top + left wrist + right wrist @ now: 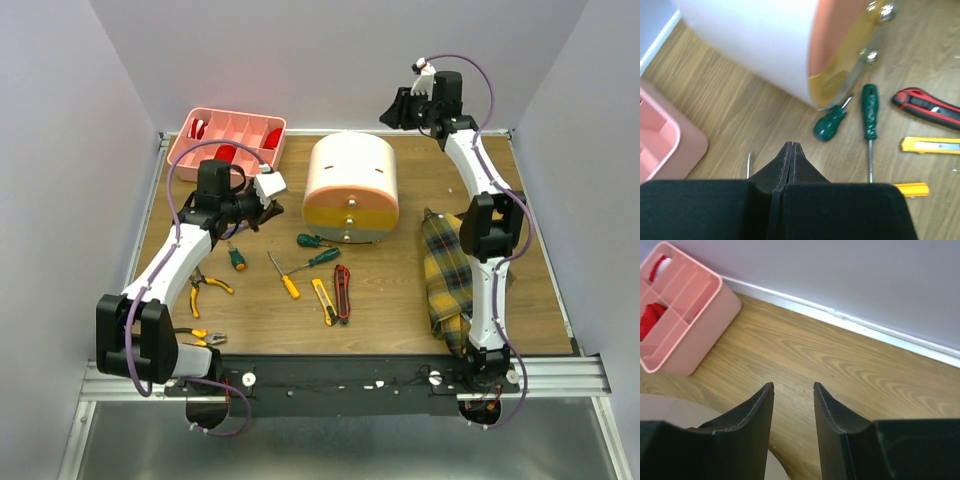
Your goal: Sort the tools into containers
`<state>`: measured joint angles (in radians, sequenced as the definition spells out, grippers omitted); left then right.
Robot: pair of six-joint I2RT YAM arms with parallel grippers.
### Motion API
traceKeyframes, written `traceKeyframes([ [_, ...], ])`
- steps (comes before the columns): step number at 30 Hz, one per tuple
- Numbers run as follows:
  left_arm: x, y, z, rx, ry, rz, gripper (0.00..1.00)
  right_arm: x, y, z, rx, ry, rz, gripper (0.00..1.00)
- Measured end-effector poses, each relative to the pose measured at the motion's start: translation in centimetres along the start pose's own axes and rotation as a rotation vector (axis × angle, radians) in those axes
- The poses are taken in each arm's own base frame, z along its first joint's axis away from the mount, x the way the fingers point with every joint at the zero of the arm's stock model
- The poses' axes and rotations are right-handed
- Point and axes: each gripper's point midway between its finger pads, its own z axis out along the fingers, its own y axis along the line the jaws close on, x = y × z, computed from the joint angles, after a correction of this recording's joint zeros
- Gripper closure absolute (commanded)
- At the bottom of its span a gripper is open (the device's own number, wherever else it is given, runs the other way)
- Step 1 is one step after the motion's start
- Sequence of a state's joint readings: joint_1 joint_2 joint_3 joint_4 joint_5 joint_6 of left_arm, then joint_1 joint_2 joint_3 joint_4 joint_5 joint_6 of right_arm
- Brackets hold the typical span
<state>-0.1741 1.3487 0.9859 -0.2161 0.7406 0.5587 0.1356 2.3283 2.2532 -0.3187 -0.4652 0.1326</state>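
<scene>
Top view: the left gripper (270, 205) hangs between the pink tray (183, 155) and the cream drawer unit (350, 170), and the right gripper (395, 108) is raised at the far edge.
Left wrist: its fingers are pressed together, empty, near a green screwdriver (830, 123).
Right wrist: its fingers are slightly parted, holding nothing.

Lab rig: white screens (330, 60), aluminium rail (350, 381)

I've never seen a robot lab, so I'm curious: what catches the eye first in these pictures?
A cream drawer unit with orange and yellow fronts sits in the middle, with loose tools in front of it, among them a green screwdriver, a red utility knife and yellow pliers. A pink tray holding red items stands far left, and a yellow plaid cloth lies right. The left pincer is shut; the right pincer is open.
</scene>
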Motion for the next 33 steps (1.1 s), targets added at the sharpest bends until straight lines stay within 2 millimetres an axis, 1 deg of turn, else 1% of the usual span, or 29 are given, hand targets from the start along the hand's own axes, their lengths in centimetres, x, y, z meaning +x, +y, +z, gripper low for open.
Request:
traceKeyframes([
  [1,-0.3,-0.4,0.1,0.021,-0.008,0.009,1.00,0.1,0.3,0.4,-0.037,-0.002,0.006,0.55],
  [3,-1.2,-1.5,0.3,0.083,-0.027,0.037,1.00,0.2,1.0,0.6,-0.106,-0.001,0.021,0.55],
  [5,-1.8,-2.7,0.9,0.146,-0.044,0.071,1.00,0.5,1.5,0.3,-0.175,0.007,0.035,0.55],
  [8,-2.1,-4.2,1.8,0.222,-0.055,0.110,1.00,0.6,2.3,-0.2,-0.251,0.013,0.047,0.55],
  [10,-2.2,-4.7,2.5,0.255,-0.059,0.128,1.00,0.9,2.4,-0.5,-0.281,0.022,0.056,0.55],
  [12,-1.9,-5.1,3.4,0.285,-0.056,0.135,1.00,1.7,2.5,-0.6,-0.305,0.042,0.072,0.55],
  [15,-1.4,-5.2,4.6,0.312,-0.046,0.143,1.00,2.6,2.7,-0.7,-0.326,0.065,0.084,0.55],
  [19,-0.9,-4.9,5.8,0.323,-0.043,0.146,1.00,2.7,3.0,-0.8,-0.341,0.071,0.076,0.55],
  [21,-0.7,-4.5,6.4,0.314,-0.042,0.147,1.00,2.8,3.1,-0.9,-0.347,0.073,0.066,0.55],
  [25,-0.8,-3.3,7.6,0.277,-0.048,0.105,1.00,3.1,3.2,-1.3,-0.348,0.087,0.051,0.55],
  [28,-1.8,-1.9,9.3,0.254,-0.064,0.076,1.00,3.1,3.2,-1.9,-0.344,0.096,0.041,0.55],
  [29,-2.4,-1.1,10.1,0.236,-0.076,0.065,1.00,3.0,3.1,-2.1,-0.342,0.094,0.038,0.55],
  [32,-3.7,0.3,11.7,0.210,-0.107,0.062,1.00,2.0,2.6,-3.1,-0.329,0.076,0.018,0.55],
  [33,-4.5,0.8,12.3,0.206,-0.122,0.053,1.00,1.7,2.4,-3.4,-0.324,0.069,0.010,0.55],
])
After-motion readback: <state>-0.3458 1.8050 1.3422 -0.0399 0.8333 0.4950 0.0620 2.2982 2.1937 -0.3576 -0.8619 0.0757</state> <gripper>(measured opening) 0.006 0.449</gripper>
